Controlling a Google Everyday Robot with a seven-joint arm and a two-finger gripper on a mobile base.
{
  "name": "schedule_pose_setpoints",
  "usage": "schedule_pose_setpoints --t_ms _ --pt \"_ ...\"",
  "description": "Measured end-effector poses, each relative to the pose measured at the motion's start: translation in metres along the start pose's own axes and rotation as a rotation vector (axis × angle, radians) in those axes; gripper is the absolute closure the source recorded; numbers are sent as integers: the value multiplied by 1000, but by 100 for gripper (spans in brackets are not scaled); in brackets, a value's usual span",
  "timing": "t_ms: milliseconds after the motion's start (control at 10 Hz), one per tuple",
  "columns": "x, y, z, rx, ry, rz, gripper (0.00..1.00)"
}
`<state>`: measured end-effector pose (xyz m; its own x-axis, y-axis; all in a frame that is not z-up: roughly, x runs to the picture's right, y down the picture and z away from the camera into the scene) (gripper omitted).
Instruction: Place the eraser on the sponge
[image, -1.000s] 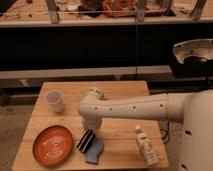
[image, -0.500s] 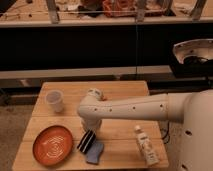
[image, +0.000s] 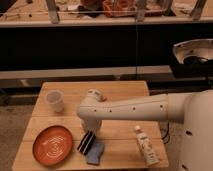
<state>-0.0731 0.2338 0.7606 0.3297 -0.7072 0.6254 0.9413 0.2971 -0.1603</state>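
The eraser (image: 86, 142), a black block with thin pale stripes, stands tilted at the front middle of the wooden table (image: 120, 92). Its lower right edge rests against or overlaps the left part of the blue-grey sponge (image: 95, 153). My gripper (image: 92, 129) points straight down from the white arm's wrist (image: 93, 107) and sits at the eraser's top end. It grips the eraser.
An orange plate (image: 52, 145) lies left of the eraser. A white cup (image: 55, 101) stands at the table's back left. A white bottle (image: 146, 146) lies on its side at the front right. My arm (image: 140, 107) spans the table from the right.
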Motion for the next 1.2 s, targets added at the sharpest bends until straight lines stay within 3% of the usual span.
schedule_pose_setpoints --t_ms 200,600,1100,1200 --pt "0 0 0 8 -3 -1 96" --pt "2 0 -4 146 -65 -34 96" --pt "-2 3 -14 231 -156 -77 96" --pt "-6 3 -16 244 -193 -98 96"
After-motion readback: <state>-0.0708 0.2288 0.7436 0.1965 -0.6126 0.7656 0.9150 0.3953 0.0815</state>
